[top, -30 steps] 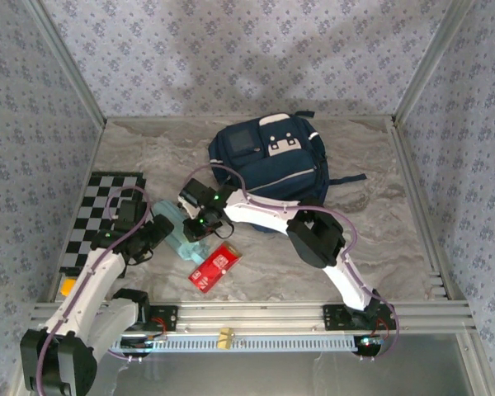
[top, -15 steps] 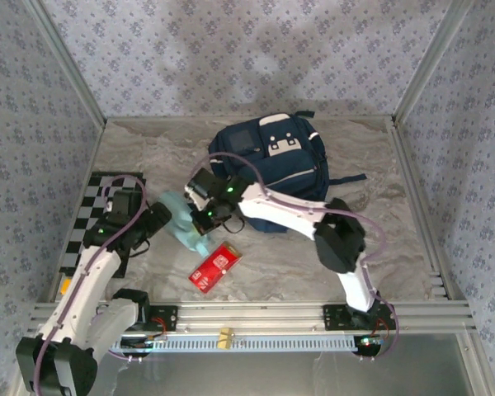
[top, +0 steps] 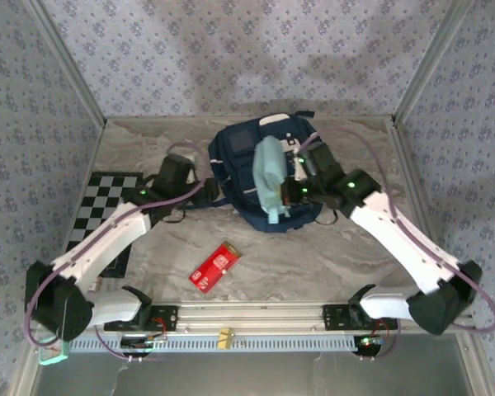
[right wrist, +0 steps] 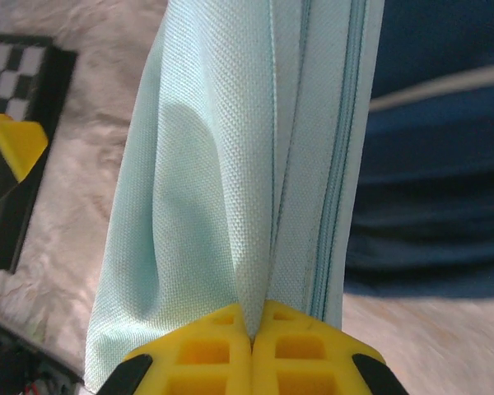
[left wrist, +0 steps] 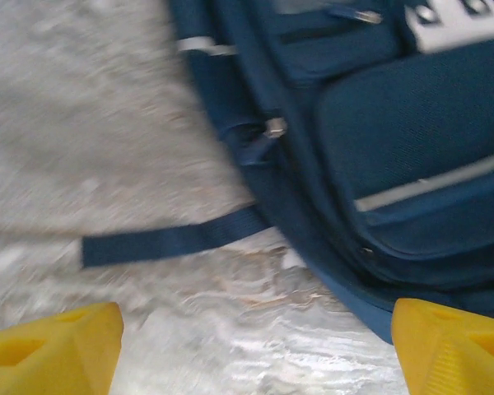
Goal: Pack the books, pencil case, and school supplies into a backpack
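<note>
Right wrist view: right pincer (right wrist: 253, 337) is clenched on the pencil case (right wrist: 230, 164), suspended above the backpack (top: 231, 153). Left pincer (left wrist: 251, 350) is released, near the zipper pull (left wrist: 273, 127). Pencil-case packing is in hand; the next move likely requires opening the compartment.

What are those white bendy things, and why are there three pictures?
Those are two robot arms, left and right, bolted to a table. One picture looks down from above. The other two come from small cameras on the wrists, close up. The right pincer is pinched shut on a pale green pencil case, holding it over the blue backpack. The left pincer is open and empty, beside the backpack. A small red packet lies on the table.
</note>
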Controlling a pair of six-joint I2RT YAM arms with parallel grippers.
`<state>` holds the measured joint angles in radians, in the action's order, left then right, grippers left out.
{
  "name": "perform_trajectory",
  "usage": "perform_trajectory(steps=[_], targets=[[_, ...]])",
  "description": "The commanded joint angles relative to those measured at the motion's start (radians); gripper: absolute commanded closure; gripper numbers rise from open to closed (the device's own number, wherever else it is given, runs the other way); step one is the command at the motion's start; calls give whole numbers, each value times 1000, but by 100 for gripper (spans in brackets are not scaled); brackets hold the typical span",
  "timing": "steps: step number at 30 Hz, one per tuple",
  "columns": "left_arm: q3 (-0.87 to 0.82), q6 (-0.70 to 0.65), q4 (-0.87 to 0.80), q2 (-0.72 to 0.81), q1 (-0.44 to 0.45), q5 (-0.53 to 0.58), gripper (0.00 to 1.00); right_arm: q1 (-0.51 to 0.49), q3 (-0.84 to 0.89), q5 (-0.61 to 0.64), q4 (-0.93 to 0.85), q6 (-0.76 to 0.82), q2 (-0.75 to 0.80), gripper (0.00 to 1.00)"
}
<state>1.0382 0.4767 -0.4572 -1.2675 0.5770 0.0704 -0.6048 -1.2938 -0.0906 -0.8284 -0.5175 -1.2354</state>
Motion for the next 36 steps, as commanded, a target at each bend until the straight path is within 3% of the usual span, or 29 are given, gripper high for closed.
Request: perform_trajectory(steps=[1,6,12,19,24,26,34,36], targets=[[76,-296,127,-99,100,4,16,88,31,19,-125,-47,119,100],[179,-524,175,-293,214,-83,14,238,74,9,-227,-41,230,100],[300,-675,182,-486,299,-65,12,389,151,-104,-235,-38,294,100],[424,-724,208,-647,305,78,12,444,173,-163,-215,-29,294,100],[484,-729,200,-715,273,116,20,464,176,-195,-204,-26,286,100],[492,-724,203,-719,257,97,30,468,175,-196,-206,-23,284,100],[523,-690,197,-674,202,18,100,485,154,-204,-240,-4,275,100],[544,-655,179,-646,191,3,100,485,150,-209,-251,-1,271,100]])
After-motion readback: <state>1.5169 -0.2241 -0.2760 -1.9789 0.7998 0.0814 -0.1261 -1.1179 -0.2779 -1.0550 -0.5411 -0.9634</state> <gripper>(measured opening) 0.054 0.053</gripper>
